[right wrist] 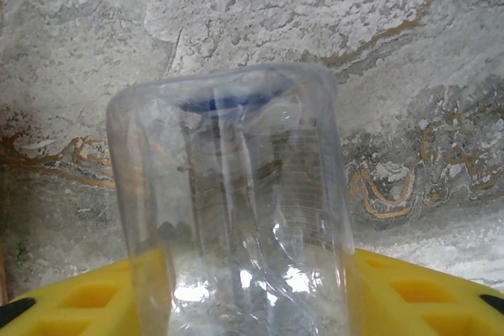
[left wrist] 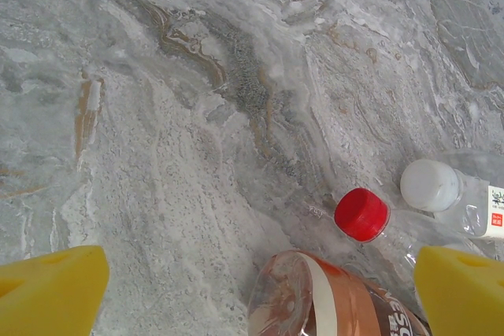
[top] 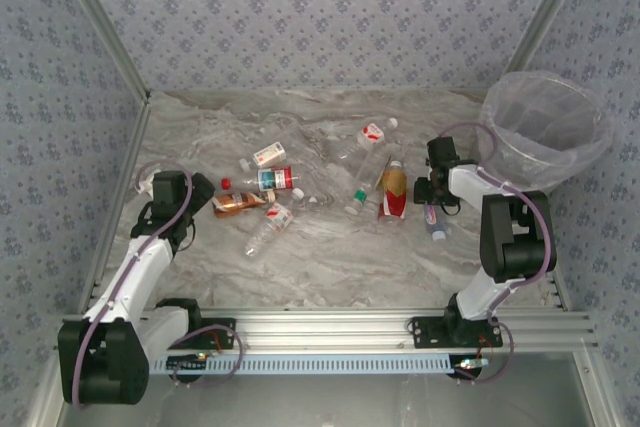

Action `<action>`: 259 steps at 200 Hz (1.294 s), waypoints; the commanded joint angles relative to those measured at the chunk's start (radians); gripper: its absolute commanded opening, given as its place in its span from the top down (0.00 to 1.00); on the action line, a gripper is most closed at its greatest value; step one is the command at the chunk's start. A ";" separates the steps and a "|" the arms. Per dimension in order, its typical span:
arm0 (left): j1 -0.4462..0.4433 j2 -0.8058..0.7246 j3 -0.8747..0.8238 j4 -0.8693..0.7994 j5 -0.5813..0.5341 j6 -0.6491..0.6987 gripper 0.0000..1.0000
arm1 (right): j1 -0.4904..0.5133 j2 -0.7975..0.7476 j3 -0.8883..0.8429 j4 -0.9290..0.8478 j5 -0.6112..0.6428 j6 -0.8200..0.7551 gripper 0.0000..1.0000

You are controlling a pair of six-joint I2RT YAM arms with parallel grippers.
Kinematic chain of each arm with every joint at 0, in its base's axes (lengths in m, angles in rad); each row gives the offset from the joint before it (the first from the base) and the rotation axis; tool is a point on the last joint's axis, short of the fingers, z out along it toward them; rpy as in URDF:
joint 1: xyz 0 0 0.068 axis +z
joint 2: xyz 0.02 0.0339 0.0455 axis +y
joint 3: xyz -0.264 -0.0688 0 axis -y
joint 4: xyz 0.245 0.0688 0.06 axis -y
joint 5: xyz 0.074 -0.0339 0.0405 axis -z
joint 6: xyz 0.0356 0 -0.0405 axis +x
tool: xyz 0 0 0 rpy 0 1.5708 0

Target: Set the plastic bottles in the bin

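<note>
Just left of the bin [top: 590,147], a clear bottle [right wrist: 236,194] is clasped between the yellow pads of the right gripper [right wrist: 252,273]. Far left of the bin, the left gripper [left wrist: 260,289] is held wide apart, with a copper-brown bottle [left wrist: 331,300] seen between its pads.

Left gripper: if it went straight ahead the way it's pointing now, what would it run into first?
Most likely the copper-brown bottle, lying just ahead of the open left gripper, between its fingers. A red cap sits beyond it; depth is unclear.
</note>
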 commanded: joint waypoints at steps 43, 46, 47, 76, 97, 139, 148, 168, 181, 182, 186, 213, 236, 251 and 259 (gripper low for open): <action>-0.006 0.000 0.028 0.002 0.004 -0.005 0.01 | 0.016 -0.186 -0.045 0.033 0.021 0.037 0.47; -0.005 -0.001 0.028 0.004 0.005 -0.003 0.01 | 0.017 -0.198 -0.047 0.036 0.022 0.037 0.47; -0.006 -0.001 0.028 0.004 0.005 -0.004 0.01 | 0.017 -0.201 -0.048 0.037 0.023 0.037 0.47; -0.006 0.000 0.029 0.019 0.018 -0.009 0.01 | 0.021 -0.315 -0.066 0.067 0.015 0.027 0.48; -0.007 0.002 0.029 0.027 0.025 -0.012 0.01 | 0.022 -0.400 -0.080 0.105 -0.028 0.013 0.49; -0.005 0.008 0.029 0.030 0.027 -0.017 0.00 | 0.022 -0.492 -0.061 0.111 -0.114 -0.007 0.48; -0.006 0.007 0.028 0.031 0.027 -0.019 0.01 | 0.022 -0.506 -0.049 0.106 -0.130 -0.007 0.48; -0.005 0.010 0.028 0.037 0.031 -0.024 0.00 | 0.022 -0.530 -0.003 0.085 -0.167 -0.009 0.48; -0.006 0.013 0.029 0.043 0.035 -0.026 0.01 | 0.018 -0.542 0.042 0.062 -0.174 -0.011 0.48; -0.005 0.013 0.029 0.045 0.036 -0.026 0.01 | 0.018 -0.542 0.046 0.061 -0.174 -0.012 0.48; -0.006 0.014 0.029 0.047 0.039 -0.027 0.01 | 0.014 -0.546 0.063 0.055 -0.176 -0.012 0.48; -0.007 0.026 0.029 0.097 0.095 -0.026 0.01 | -0.014 -0.559 0.155 0.053 -0.216 -0.037 0.48; -0.024 0.040 0.040 0.111 0.116 -0.021 0.01 | -0.045 -0.560 0.219 0.074 -0.227 -0.053 0.48; -0.037 0.047 0.047 0.109 0.115 -0.011 0.01 | -0.066 -0.553 0.279 0.088 -0.210 -0.068 0.48; -0.041 0.051 0.051 0.106 0.115 -0.007 0.01 | -0.079 -0.549 0.306 0.097 -0.187 -0.075 0.48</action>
